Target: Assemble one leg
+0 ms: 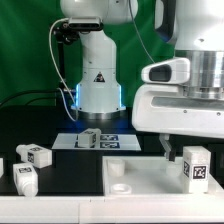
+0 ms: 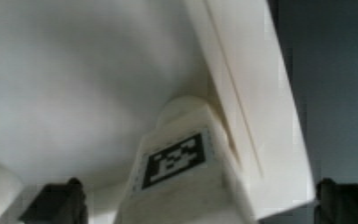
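One leg [image 1: 196, 166], a white block with a tag mark, stands upright at the corner of the large white slab [image 1: 135, 178] on the exterior view's right. My gripper [image 1: 180, 152] is over it with a finger on each side. In the wrist view the leg [image 2: 202, 160] rises between my dark fingertips [image 2: 62, 202]. One finger is at the leg's side, and the other shows a gap to it. The jaws look open round the leg. The slab [image 2: 87, 90] fills the wrist view behind the leg.
Two more legs [image 1: 38, 154] [image 1: 25, 179] lie on the table at the exterior view's left. Another block [image 1: 90, 138] sits at the marker board [image 1: 112, 143] in front of the robot base [image 1: 98, 90].
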`<state>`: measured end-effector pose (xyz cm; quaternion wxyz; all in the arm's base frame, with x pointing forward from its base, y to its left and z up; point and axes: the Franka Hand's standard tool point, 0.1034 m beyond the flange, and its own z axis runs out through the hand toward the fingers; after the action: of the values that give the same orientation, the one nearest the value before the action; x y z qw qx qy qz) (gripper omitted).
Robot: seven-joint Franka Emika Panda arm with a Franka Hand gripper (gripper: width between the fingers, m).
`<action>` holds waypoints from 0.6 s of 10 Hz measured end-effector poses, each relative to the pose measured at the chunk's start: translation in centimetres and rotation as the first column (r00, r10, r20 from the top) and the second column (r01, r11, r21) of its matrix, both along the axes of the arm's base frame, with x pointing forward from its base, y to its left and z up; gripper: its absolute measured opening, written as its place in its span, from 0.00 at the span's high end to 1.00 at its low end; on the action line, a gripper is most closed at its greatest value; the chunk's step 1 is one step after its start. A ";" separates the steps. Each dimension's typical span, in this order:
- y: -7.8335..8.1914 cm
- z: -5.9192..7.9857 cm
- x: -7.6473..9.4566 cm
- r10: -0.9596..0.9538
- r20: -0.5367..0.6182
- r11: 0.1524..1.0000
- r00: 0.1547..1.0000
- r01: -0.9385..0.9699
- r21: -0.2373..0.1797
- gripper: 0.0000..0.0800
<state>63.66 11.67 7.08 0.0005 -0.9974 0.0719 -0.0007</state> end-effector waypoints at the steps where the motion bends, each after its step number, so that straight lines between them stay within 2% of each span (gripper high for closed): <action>1: -0.1 0.0 0.0 -0.038 0.002 0.999 0.999 0.038 0.000 0.19; 2: -0.1 0.0 0.0 -0.057 0.002 0.998 0.998 0.057 -0.001 0.31; 3: -0.1 0.0 0.0 -0.056 0.002 0.998 0.998 0.056 -0.001 0.48; 4: -0.1 0.0 0.0 -0.083 0.002 0.997 0.997 0.083 0.000 0.48; 5: -0.1 0.0 0.0 -0.177 0.002 0.984 0.984 0.177 0.001 0.64; 6: -0.1 0.0 0.0 -0.231 0.002 0.973 0.973 0.231 0.002 0.64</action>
<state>63.71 11.59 7.07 0.0013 -0.9823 0.1872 -0.0019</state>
